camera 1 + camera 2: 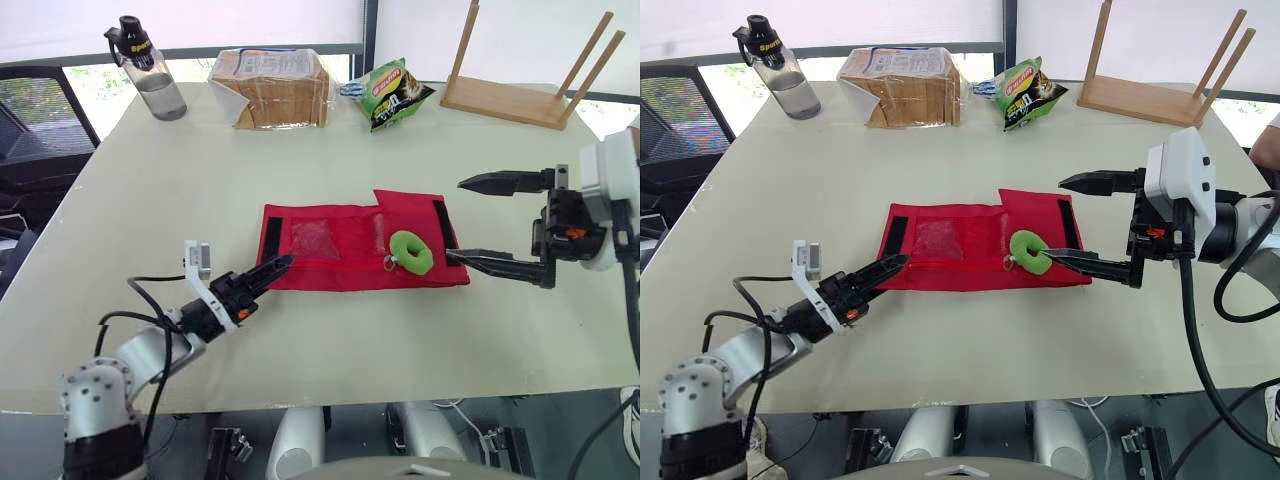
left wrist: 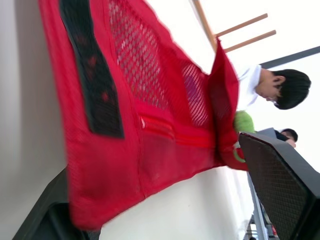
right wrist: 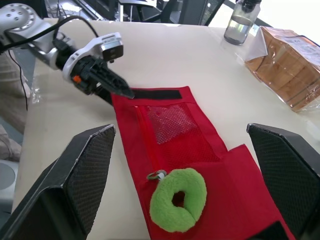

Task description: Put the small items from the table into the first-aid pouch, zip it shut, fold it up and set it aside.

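A wide, pale beige counter (image 1: 150,200) carries the work, with a long red fabric first-aid pouch (image 1: 330,268) lying opened out flat near its middle. The pouch's mesh pockets face up, and the flap at its right end is partly turned over. The right hand (image 1: 455,220) hovers at that right end with its two black fingers spread wide, the lower one reaching along the pouch's near edge towards the pull tag. The left hand (image 1: 272,268) sits low at the pouch's near left corner. Its wrist view shows the fingers apart, with the corner of fabric lying against one of them rather than pinched. A fuzzy green ring-shaped soft pull tag rests on top of the red fabric near the right end, and no small items remain on the table, so the packing looks done. A small metal ring (image 3: 156,175) joins the tag to the pouch's zip. The main risk is that the right hand closes on cloth along with the green ring. With nothing clamping the left corner, the whole pouch would then lift or slide. The soft ring might also squash and slip out of the fingers, and the loose flap could fall across the pocket mouth.
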